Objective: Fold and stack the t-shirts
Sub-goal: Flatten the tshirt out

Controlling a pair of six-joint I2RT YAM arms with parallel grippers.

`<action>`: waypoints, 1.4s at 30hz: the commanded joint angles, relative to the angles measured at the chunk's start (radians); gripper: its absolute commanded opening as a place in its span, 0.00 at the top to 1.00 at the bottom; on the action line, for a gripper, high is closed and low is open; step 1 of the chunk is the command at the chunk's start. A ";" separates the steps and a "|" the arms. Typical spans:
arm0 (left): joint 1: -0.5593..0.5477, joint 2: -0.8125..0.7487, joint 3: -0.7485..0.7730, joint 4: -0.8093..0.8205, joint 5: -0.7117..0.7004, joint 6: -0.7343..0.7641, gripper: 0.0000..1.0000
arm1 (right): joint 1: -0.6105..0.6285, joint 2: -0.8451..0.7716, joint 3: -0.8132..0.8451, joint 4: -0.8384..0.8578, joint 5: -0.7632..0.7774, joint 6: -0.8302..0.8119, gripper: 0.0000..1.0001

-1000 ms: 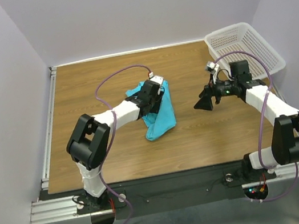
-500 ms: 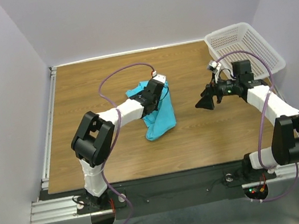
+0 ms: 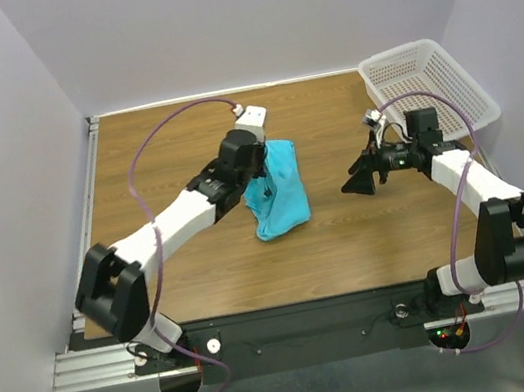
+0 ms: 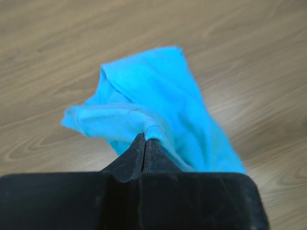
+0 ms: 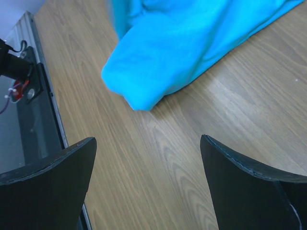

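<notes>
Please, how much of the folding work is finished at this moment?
Done: nothing yet. The one visible t-shirt is crumpled, not folded, and there is no stack.
In hand: the left gripper has its jaws shut on a ribbed edge of the t-shirt. The right gripper is open and empty beside it.
Left: spreading, folding and stacking.

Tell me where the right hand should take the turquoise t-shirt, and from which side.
Probably the loose rounded fold at the near end of the t-shirt, coming in low from its right. The left hand pinches the ribbed edge at the far end, and the open right hand faces that fold across the table.
</notes>
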 commanded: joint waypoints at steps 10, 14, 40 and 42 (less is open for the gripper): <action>0.069 -0.374 -0.124 0.152 0.033 -0.154 1.00 | 0.175 0.171 0.219 -0.006 0.001 0.079 0.07; 0.081 -0.419 -0.116 0.158 0.044 -0.185 1.00 | 0.291 0.209 0.299 -0.006 0.076 0.091 0.07; 0.093 -0.519 -0.058 0.164 0.011 -0.215 1.00 | 0.621 0.244 0.370 0.091 0.606 0.278 0.18; 0.095 -0.519 -0.057 0.163 0.010 -0.212 1.00 | 0.624 0.240 0.339 0.094 0.592 0.290 0.18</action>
